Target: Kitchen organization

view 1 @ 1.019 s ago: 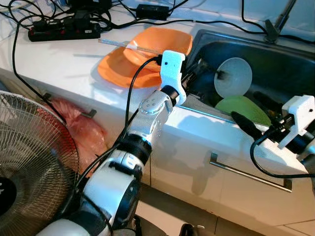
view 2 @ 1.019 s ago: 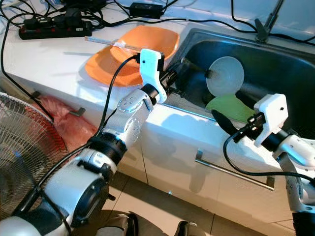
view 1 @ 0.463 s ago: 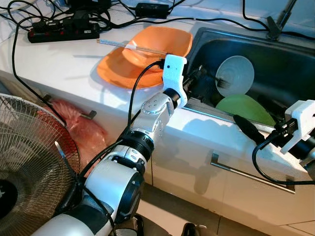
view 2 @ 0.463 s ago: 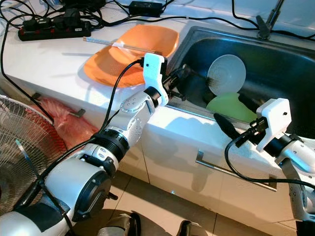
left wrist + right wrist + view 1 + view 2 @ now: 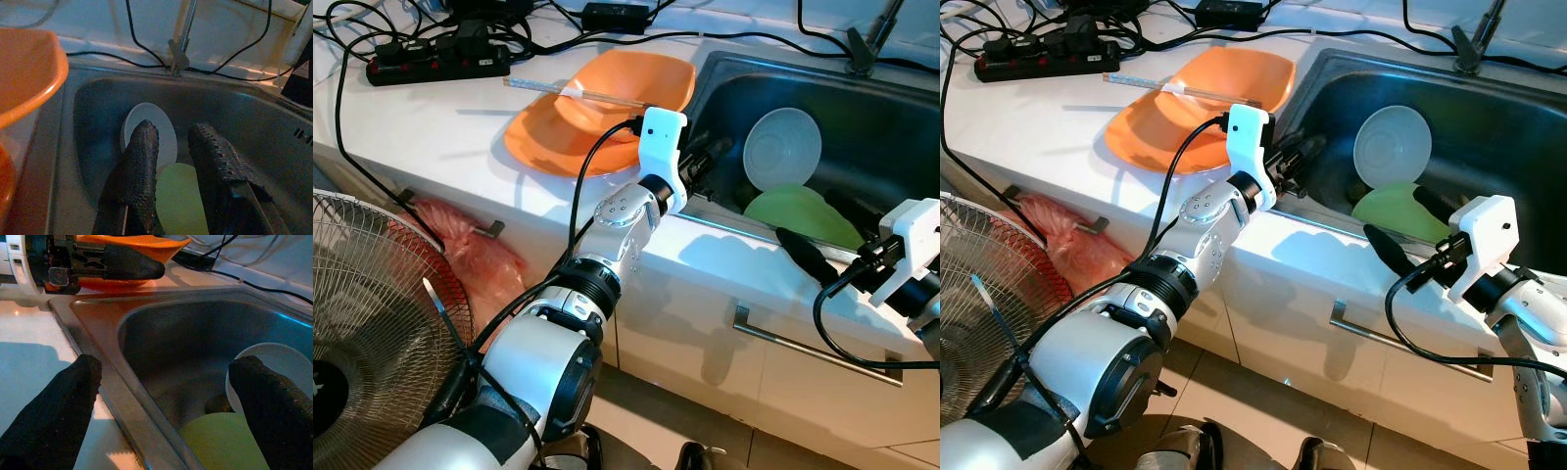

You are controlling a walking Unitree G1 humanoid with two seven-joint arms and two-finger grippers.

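A white plate (image 5: 781, 149) leans upright in the steel sink (image 5: 901, 127), with a green plate (image 5: 798, 215) lying in front of it. Stacked orange dishes (image 5: 587, 108) sit on the white counter left of the sink, a thin stick (image 5: 573, 90) across them. My left gripper (image 5: 705, 157) hovers over the sink's left rim, pointing at the plates. Its fingers (image 5: 139, 171) are a little apart and hold nothing. My right gripper (image 5: 1415, 227) is at the sink's front rim near the green plate, with its fingers (image 5: 54, 406) spread wide and nothing between them.
A power strip (image 5: 431, 61) and tangled black cables lie at the back of the counter. The faucet (image 5: 862, 39) stands behind the sink. Below the counter are a drawer handle (image 5: 813, 343), a red plastic bag (image 5: 475, 259) and a floor fan (image 5: 372, 323) at the left.
The view has shifted a little. Both grippers keep nearly the same places; the right one sits slightly lower and further right.
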